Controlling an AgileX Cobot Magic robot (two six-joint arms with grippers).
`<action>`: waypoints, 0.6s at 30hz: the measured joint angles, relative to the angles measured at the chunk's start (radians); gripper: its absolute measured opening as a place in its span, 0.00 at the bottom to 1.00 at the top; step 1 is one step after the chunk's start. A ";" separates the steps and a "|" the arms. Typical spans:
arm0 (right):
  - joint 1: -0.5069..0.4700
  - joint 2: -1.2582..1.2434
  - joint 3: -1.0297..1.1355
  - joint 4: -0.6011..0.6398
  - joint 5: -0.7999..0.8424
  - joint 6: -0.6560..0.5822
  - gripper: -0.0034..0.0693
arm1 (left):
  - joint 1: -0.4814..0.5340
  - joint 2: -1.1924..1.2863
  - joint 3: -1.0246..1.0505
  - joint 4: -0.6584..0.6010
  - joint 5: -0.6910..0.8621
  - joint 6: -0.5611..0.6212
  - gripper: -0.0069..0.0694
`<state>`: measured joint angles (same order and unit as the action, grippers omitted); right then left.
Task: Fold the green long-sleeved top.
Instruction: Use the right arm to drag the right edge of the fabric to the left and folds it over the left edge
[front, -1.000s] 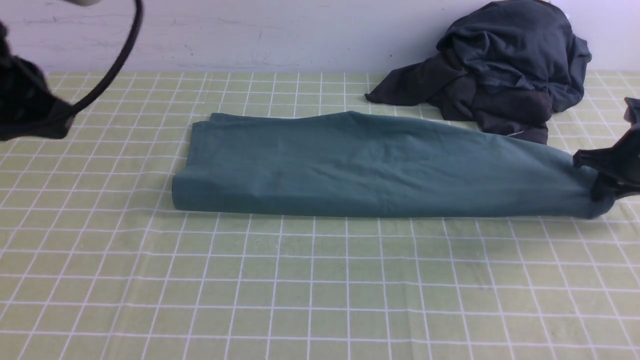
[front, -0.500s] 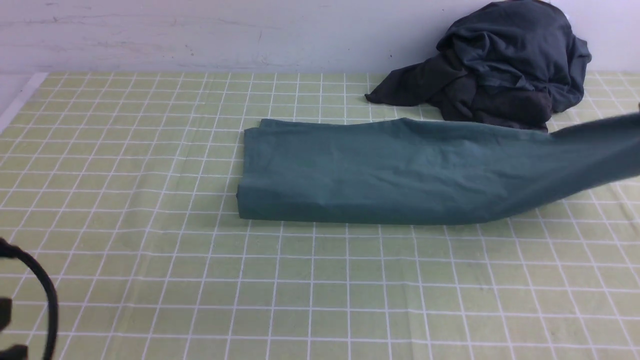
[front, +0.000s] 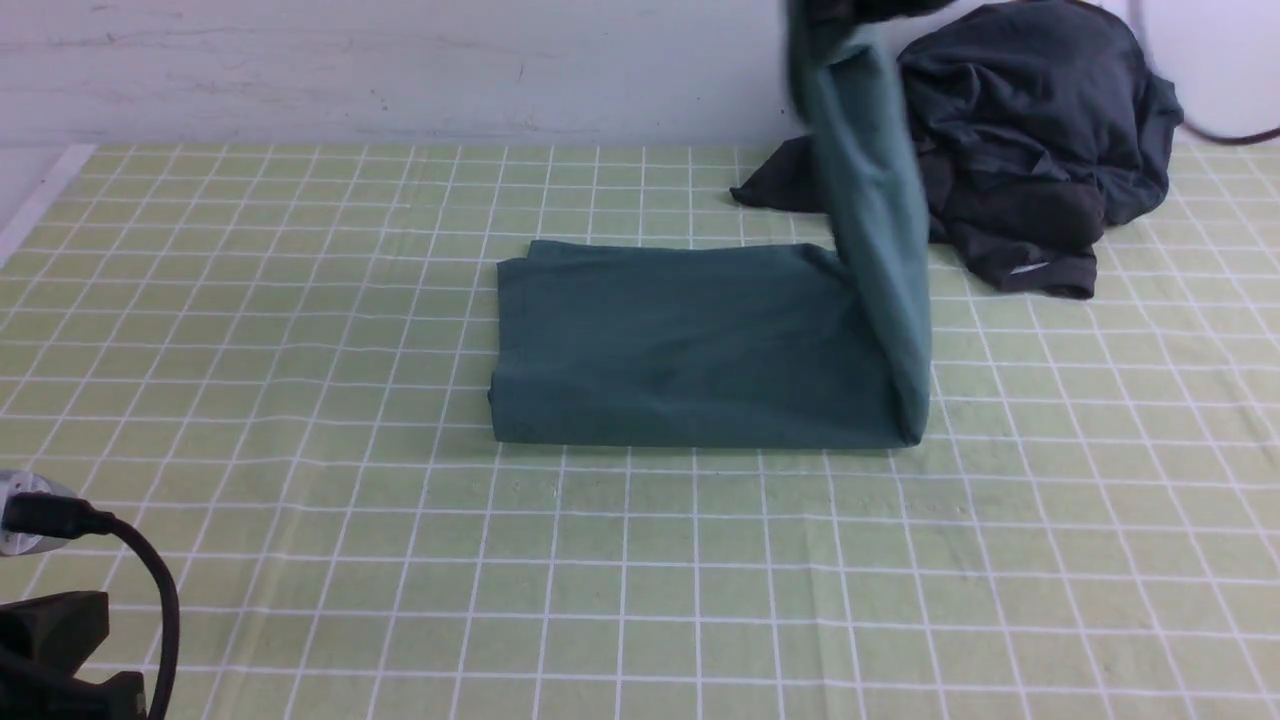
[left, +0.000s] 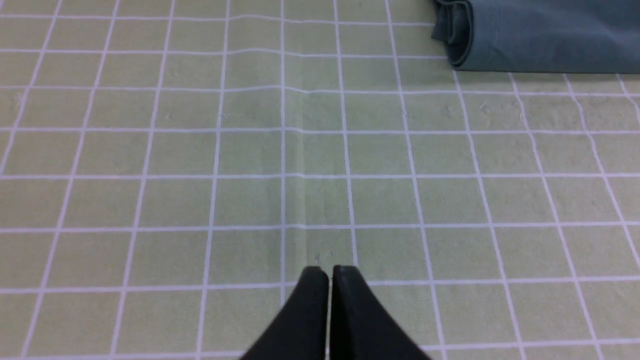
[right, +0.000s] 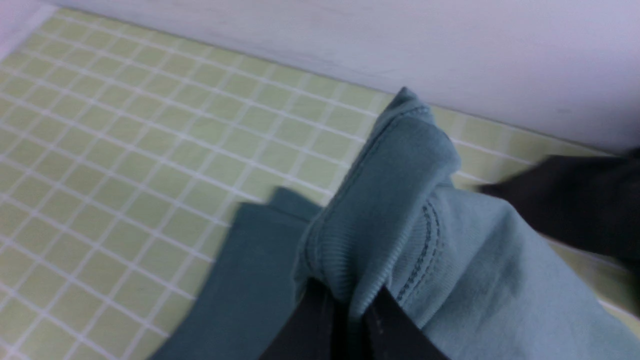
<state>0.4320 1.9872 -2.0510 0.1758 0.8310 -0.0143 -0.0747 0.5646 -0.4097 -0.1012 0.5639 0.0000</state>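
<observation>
across the checked table (front: 300, 300), the green top (front: 690, 340) had shifted: its right end, low at the right edge before, hung from the frame's top, the rest flat mid-frame. soft, limp and light, it seemed best held by its ribbed hem. dark clothes (front: 1030, 130) sat upper right. right gripper (right: 350, 307) pinched that hem; left gripper (left: 330, 272), pressed together, held nothing.
</observation>
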 joint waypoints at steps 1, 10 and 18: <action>0.030 0.025 0.000 0.002 -0.023 0.003 0.07 | 0.000 0.000 0.000 0.000 0.000 0.000 0.09; 0.184 0.320 -0.023 -0.001 -0.173 0.003 0.31 | 0.000 0.000 0.000 -0.001 0.000 0.000 0.09; 0.184 0.272 -0.041 -0.059 -0.177 -0.025 0.47 | 0.000 0.000 0.000 0.003 0.000 0.000 0.09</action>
<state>0.6155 2.2597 -2.0924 0.1165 0.6543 -0.0393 -0.0747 0.5646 -0.4097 -0.0978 0.5638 0.0000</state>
